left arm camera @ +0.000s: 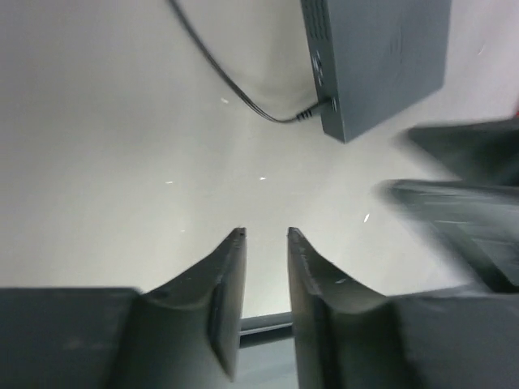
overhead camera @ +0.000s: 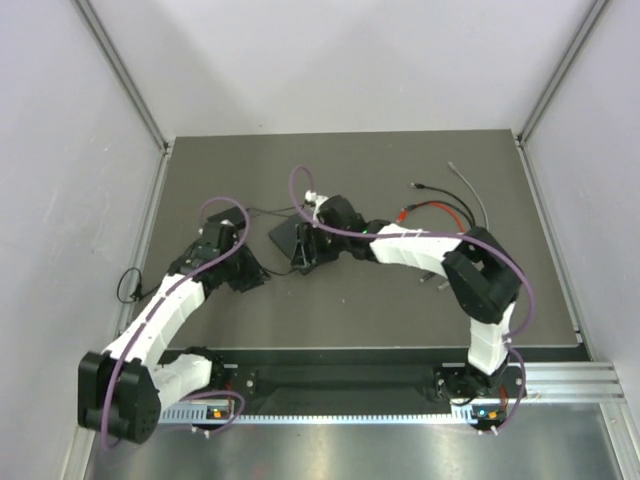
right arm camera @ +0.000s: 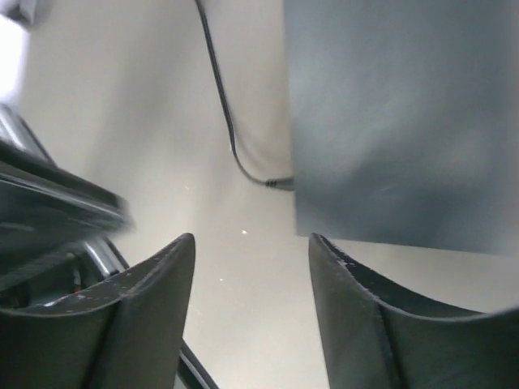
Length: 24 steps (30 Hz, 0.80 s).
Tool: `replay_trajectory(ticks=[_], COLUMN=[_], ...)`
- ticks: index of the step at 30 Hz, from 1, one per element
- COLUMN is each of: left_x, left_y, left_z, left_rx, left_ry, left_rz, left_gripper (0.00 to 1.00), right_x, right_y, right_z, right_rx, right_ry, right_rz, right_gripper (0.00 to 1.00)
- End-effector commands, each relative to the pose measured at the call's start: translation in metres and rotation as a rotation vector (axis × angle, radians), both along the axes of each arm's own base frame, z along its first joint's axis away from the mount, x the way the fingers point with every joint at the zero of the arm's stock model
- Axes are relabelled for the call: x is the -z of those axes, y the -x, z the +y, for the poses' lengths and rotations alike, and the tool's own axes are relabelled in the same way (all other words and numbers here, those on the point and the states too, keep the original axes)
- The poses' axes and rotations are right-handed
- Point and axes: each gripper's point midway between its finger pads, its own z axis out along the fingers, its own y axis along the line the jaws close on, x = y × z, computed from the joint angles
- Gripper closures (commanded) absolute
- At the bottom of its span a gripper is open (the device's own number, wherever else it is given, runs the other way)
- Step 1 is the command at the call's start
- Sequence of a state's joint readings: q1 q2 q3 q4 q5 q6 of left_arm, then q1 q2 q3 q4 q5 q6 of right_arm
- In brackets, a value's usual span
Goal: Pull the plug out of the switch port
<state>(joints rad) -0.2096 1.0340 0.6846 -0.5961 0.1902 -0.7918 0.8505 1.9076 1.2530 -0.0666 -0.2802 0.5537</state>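
Observation:
The switch (overhead camera: 285, 235) is a flat dark box lying mid-table. It also shows in the left wrist view (left arm camera: 381, 57) and in the right wrist view (right arm camera: 397, 121). A black plug (left arm camera: 315, 112) sits in a port on its thin edge, and its thin black cable (left arm camera: 219, 69) runs off across the mat. The same plug (right arm camera: 280, 183) shows in the right wrist view. My left gripper (left arm camera: 266, 233) is a little open and empty, a short way from the plug. My right gripper (right arm camera: 251, 237) is about half open and empty, just off the switch's near corner.
Loose red (overhead camera: 440, 208), grey (overhead camera: 470, 190) and black (overhead camera: 425, 186) cables lie at the back right. A black cable loop (overhead camera: 128, 285) hangs at the table's left edge. The two grippers are close together; the right one is blurred in the left wrist view (left arm camera: 462, 203).

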Motion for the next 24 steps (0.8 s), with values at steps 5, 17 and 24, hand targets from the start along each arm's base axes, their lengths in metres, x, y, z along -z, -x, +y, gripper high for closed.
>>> replay_trajectory(ticks=[5, 17, 24], left_x=[-0.008, 0.012, 0.025], left_y=[-0.039, -0.073, -0.079], left_z=[-0.039, -0.073, -0.071], left_rx=[0.114, 0.496, 0.612], left_ry=[-0.002, -0.225, -0.302], left_rz=[-0.131, -0.211, -0.141], left_gripper=[0.62, 0.64, 0.64], right_x=[-0.051, -0.036, -0.036], right_y=[-0.065, -0.09, -0.083], right_z=[-0.059, -0.091, -0.098], right_rx=[0.017, -0.049, -0.065], right_ry=[-0.038, 0.011, -0.018], right_rz=[-0.09, -0.067, -0.063], right_gripper=[0.36, 0.35, 0.35])
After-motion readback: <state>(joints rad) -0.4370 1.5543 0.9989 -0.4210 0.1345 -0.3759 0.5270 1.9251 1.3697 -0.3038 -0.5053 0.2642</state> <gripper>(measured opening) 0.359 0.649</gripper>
